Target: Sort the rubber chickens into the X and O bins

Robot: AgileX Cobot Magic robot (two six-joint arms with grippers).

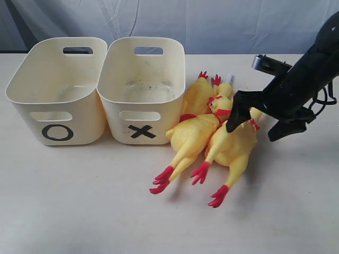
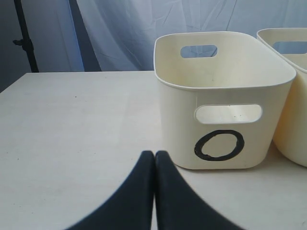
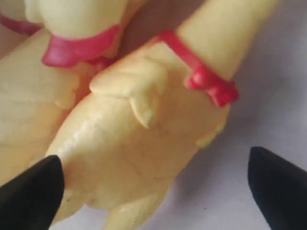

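Note:
Several yellow rubber chickens with red feet lie heaped just right of the X bin (image 1: 142, 114). One large chicken (image 1: 192, 136) lies beside another large one (image 1: 233, 149), and smaller ones (image 1: 198, 96) are behind them, one showing a white tube (image 1: 230, 79). My right gripper (image 1: 254, 130) hangs open over the right large chicken. In the right wrist view its body (image 3: 134, 143) sits between the spread fingers (image 3: 33, 191), near the red collar (image 3: 206, 79). The O bin (image 1: 53, 106) stands left of the X bin. My left gripper (image 2: 154, 158) is shut and holds nothing, well above the table in front of the O bin (image 2: 225, 120).
Both bins look empty inside. The X bin's corner (image 2: 292, 96) shows at the edge of the left wrist view. A pale backdrop curtain (image 1: 212, 21) hangs behind the table. The right arm (image 1: 312, 69) reaches in from the right edge.

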